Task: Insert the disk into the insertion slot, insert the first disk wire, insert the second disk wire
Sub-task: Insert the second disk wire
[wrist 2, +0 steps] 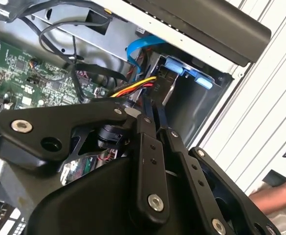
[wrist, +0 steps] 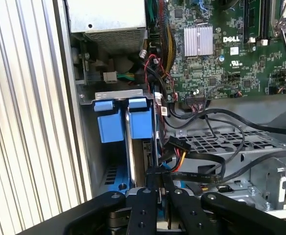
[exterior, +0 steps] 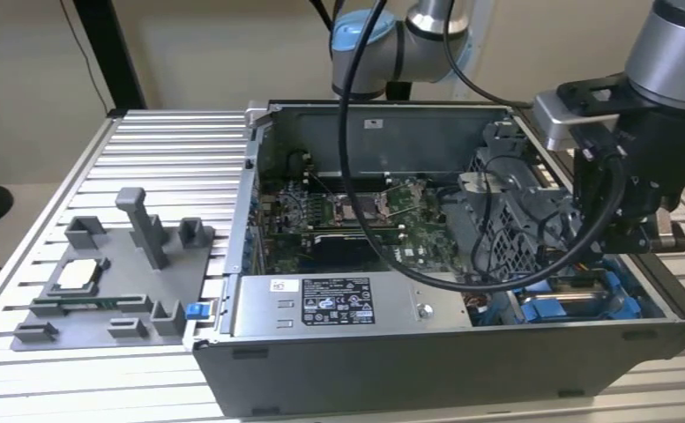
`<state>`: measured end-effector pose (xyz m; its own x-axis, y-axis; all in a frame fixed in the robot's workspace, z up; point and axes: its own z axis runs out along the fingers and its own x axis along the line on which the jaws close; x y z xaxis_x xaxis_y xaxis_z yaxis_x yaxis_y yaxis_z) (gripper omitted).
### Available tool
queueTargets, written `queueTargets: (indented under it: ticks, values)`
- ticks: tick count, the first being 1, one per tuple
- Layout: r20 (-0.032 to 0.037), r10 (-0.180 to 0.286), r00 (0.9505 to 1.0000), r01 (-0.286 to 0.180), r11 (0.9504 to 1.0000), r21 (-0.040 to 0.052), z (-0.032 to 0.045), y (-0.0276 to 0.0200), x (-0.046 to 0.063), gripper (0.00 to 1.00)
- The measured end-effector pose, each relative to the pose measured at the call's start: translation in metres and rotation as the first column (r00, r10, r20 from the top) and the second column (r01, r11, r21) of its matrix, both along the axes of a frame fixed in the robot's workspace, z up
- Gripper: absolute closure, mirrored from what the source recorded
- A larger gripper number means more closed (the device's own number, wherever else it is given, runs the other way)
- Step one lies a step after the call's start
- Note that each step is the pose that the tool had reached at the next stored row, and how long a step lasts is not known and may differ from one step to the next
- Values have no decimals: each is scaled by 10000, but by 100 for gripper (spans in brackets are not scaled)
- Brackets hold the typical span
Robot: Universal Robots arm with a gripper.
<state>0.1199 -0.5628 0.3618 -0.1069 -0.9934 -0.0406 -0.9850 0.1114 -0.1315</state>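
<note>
Fingers: gripper has its two black fingers drawn close together, apparently pinching a black connector with yellow, red and black leads — the disk wire. Contact point is partly hidden, so the grip is a judgement.
Arm position: in the exterior view the gripper is lowered into the open computer case, at the corner toward the exterior view's right.
Disk: blue carrier tabs visible in the insertion slot; the disk looks seated in the bay, its blue frame edge showing in the second wrist view.
Nearby: motherboard beside the bay; grey power-supply box along the case front; loose black cables crossing the drive cage.
Table: ribbed metal table carries a grey fixture, well apart from the case.
Step in hand: likely a wire insertion, disk step done.
Next move calls for: lining the plug squarely with the drive's port and a straight, gentle push; stray cables could snag.
</note>
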Motion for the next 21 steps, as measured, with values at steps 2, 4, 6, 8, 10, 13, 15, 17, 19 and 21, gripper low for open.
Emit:
queueTargets:
  ticks: [2, 4, 6, 8, 10, 13, 15, 17, 19, 21]
  values:
    - [40, 0, 10000, -1, 10000, 47, -24, -7, -8, 100]
    - [68, 1, 10000, -2, 10000, 100, -48, -10, -9, 100]
    - [73, 0, 10000, -1, 9999, 127, -62, -15, -10, 100]
    - [74, 0, 10000, -1, 9999, 138, -70, -23, -10, 100]
    - [74, -1, 10000, 0, 9999, 145, -80, -36, -10, 100]
    - [74, 0, 10000, -1, 9999, 148, -99, -45, -10, 100]
    - [74, -1, 10000, 0, 9999, 147, -111, -49, -10, 100]
    - [74, 0, 10000, -1, 9999, 148, -120, -55, -10, 100]
    - [74, 0, 10000, -1, 9999, 148, -129, -58, -10, 100]
    - [74, -1, 10000, 0, 9999, 148, -139, -60, -10, 100]
